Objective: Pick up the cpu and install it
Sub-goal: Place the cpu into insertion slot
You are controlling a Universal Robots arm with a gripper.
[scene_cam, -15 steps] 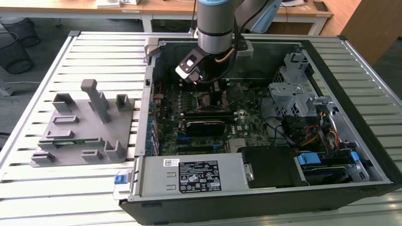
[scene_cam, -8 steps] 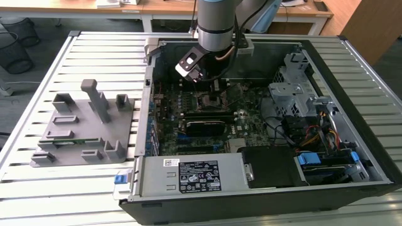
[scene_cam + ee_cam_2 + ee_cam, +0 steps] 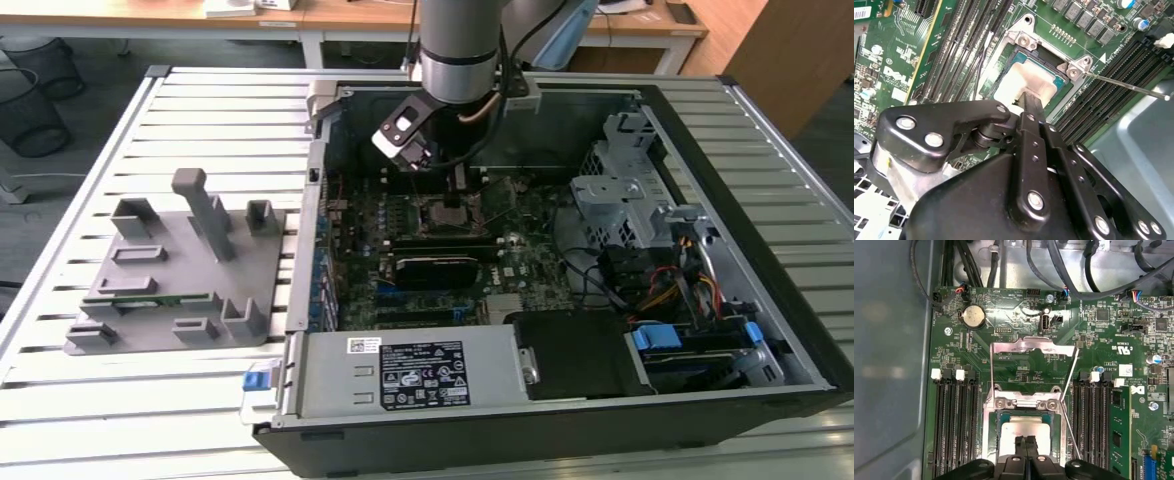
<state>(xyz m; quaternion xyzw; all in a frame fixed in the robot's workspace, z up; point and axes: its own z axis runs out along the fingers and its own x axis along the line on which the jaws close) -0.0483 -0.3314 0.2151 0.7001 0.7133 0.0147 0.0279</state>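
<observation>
We're seeing the two fingers (image 3: pixel 1019 456) lying pressed together in the first wrist view, w/ no gap btwn them and nothing pinched. Their tips are sitting on or just above the cpu (image 3: pixel 1009 437); we can't tell if they're touching it. The gripper (image 3: pixel 1026 441) is hanging straight over the socket (image 3: pixel 1004 403).

The cpu is lying flat inside that socket, silver top up, looking square to the socket edges. So pick-up and placing are looking done, as far as we can judge.

What's left, in our judgement, is locking it down. The metal load frame (image 3: pixel 1034 344) is standing flipped open on the far side of the socket. The thin lever (image 3: pixel 1070 400) is sticking out unlatched beside it, not yet hooked down.

Memory slots (image 3: pixel 951 425) are flanking the socket on the motherboard (image 3: pixel 1104 325).

In the exterior view the arm is reaching down into the open pc case (image 3: pixel 534 440). A grey fixture (image 3: pixel 160 300) is sitting on the table (image 3: pixel 214 100), at the exterior view's left.
</observation>
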